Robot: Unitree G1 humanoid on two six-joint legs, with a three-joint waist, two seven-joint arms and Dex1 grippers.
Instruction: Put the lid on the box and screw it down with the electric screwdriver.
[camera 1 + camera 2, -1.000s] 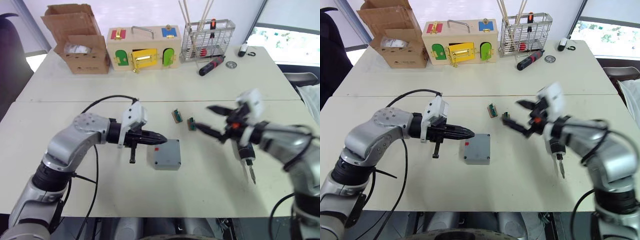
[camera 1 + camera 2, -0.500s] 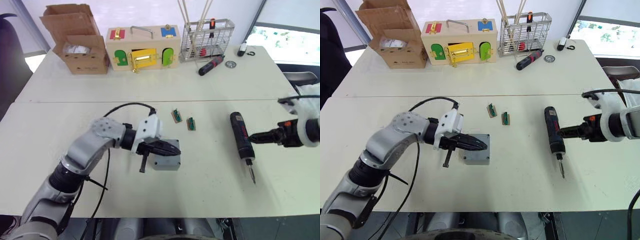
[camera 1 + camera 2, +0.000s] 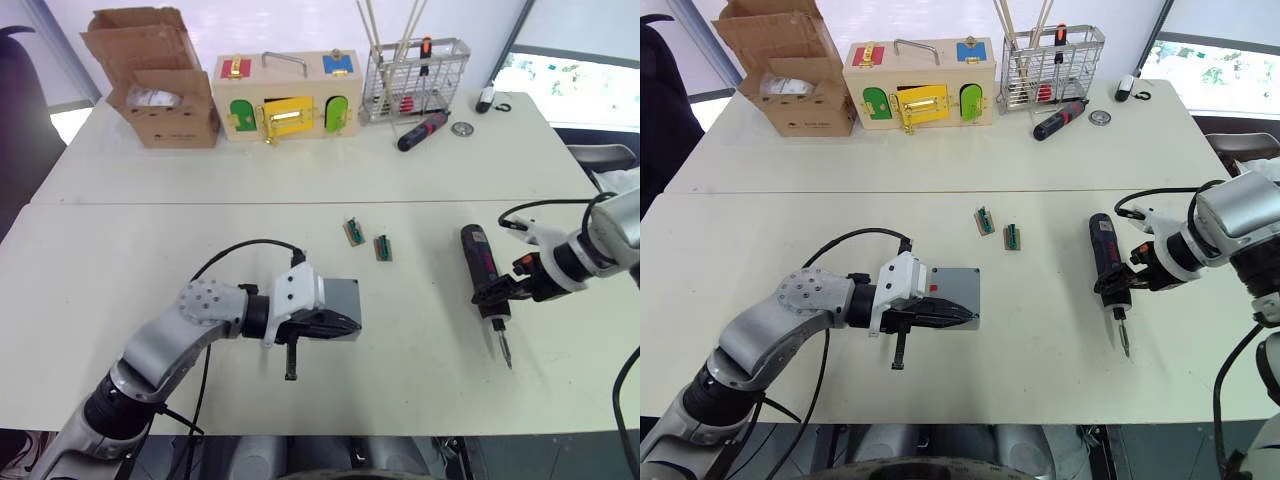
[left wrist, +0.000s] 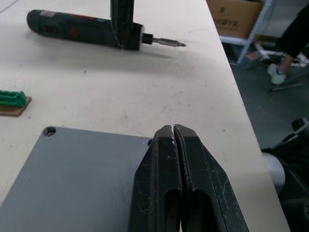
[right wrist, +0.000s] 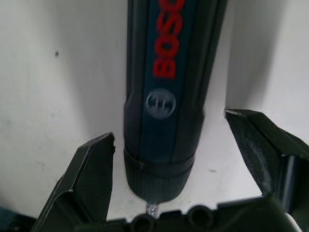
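1. Lid [image 4: 72, 179] sitting flat on box [image 3: 340, 308], mid-table near front edge; corner screw hole showing, screws too small to tell.
2. Left gripper [image 4: 174, 140] resting with fingers pressed together, tips at the lid's edge, apparently steadying it.
3. Right gripper [image 5: 169, 164] spread wide, straddling the bit end of the electric screwdriver [image 3: 484, 282], lying flat on the table [image 3: 420, 380] well apart from the box; not gripping yet.
4. Step in hand, judged: picking up the driver.
5. Next move calling for closing on the barrel, lifting, aligning bit over a corner hole.
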